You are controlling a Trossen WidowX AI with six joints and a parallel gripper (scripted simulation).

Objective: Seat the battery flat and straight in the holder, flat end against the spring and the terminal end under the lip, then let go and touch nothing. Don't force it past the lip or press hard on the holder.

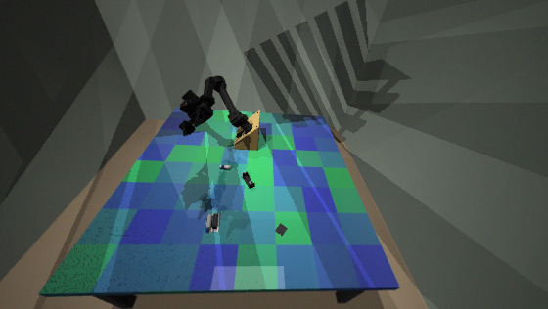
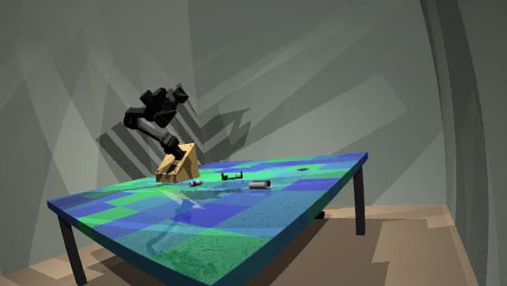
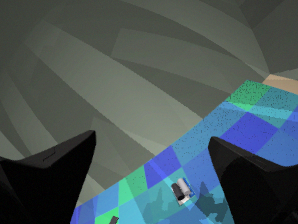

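We see the table (image 1: 320, 225) (image 2: 195, 222) (image 3: 200, 165) first, its top a patchwork of blue, teal and green squares, carried on dark legs. Near one edge of it, the black arm (image 1: 226, 98) (image 2: 151, 129) rises from a tan wedge-shaped mount (image 1: 253, 141) (image 2: 192, 164) and folds back over at the elbow.

Our end effector (image 1: 186, 128) (image 2: 181, 94) (image 3: 154, 140) is raised well above the table, released, with its two dark fingers spread wide and nothing between them. In the wrist view we look out between the fingers at the wall and part of the table.

Farther from the mount, we have a pair of cylinders (image 1: 212, 222) (image 2: 260, 185) (image 3: 182, 191), one pale grey and one dark, lying side by side on a pale piece with a bit of blue at its edge. The black holder (image 1: 249, 180) (image 2: 232, 178) sits between that pair and the mount, its two ends standing up from a low middle.

The battery (image 1: 225, 167) (image 2: 196, 183), small, whitish and banded with blue, lies on its side on the table near the holder, outside it and apart from it, on the mount's side. Smallest in height is a flat dark square (image 1: 281, 229) (image 2: 302, 169) (image 3: 114, 220), well apart from the battery.
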